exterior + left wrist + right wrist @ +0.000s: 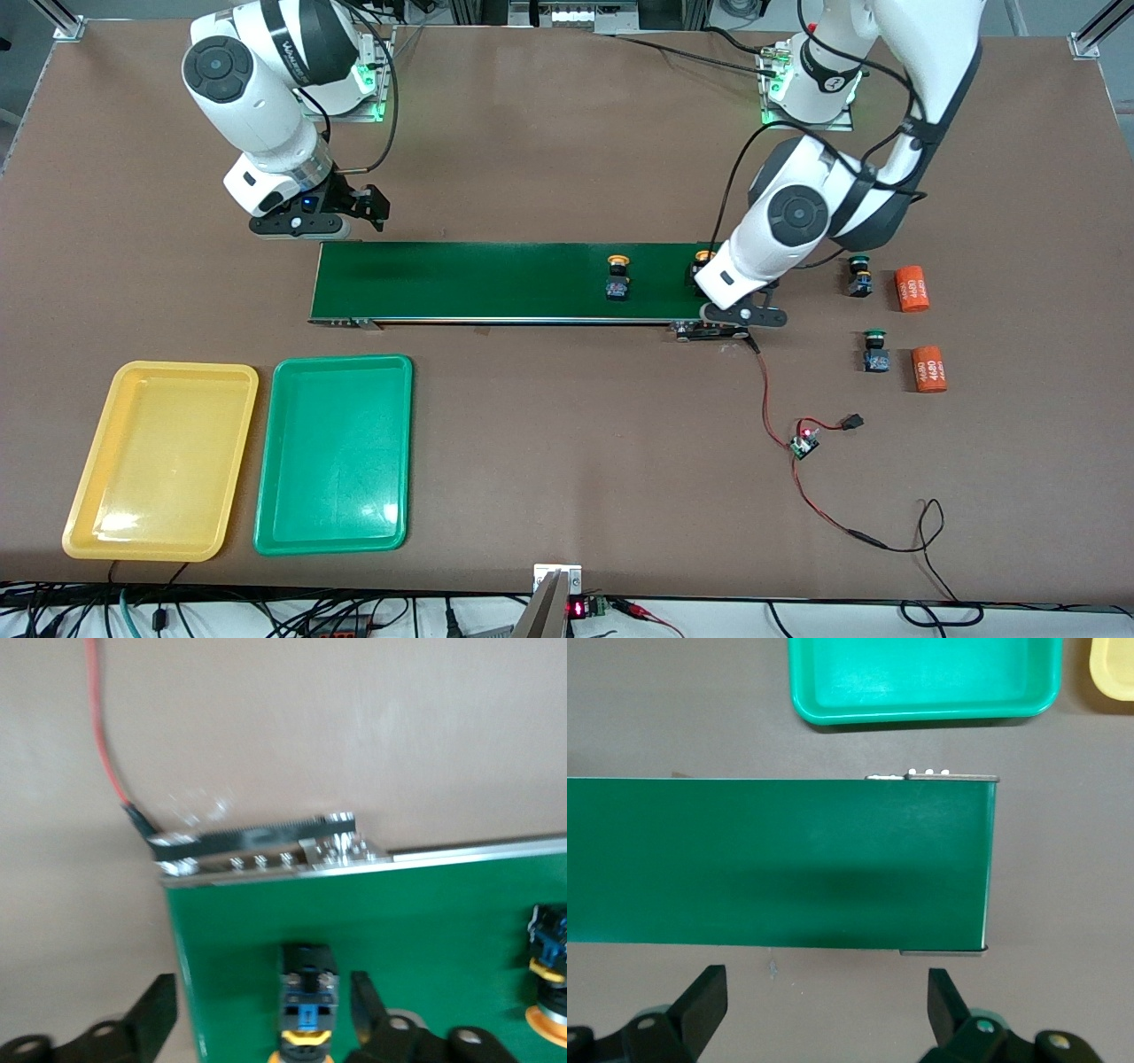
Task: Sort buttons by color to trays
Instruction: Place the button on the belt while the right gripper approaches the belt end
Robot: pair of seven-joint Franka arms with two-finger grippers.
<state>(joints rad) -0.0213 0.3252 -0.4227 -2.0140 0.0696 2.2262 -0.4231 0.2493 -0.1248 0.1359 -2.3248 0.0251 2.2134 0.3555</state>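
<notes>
Release step: left gripper (257, 1010) stands wide around a yellow-capped button (306, 1003) on the conveyor belt (478, 279); next, lifting clear. Right gripper (824, 1010) waits wide over the belt's other end.

the right wrist view looks straight down on one end of the dark-green conveyor belt (780, 864), a flat band whose square end shows thin metal brackets (948, 775) at its two corners. the right gripper (827, 1003) hangs over the bare brown table (1063, 904) just beside the belt's long edge, its two black fingers (704, 1001) spread wide with nothing between them. over the belt's other long edge lies the green tray (921, 713), and a corner of the yellow tray (1112, 660) shows beside it.
</notes>
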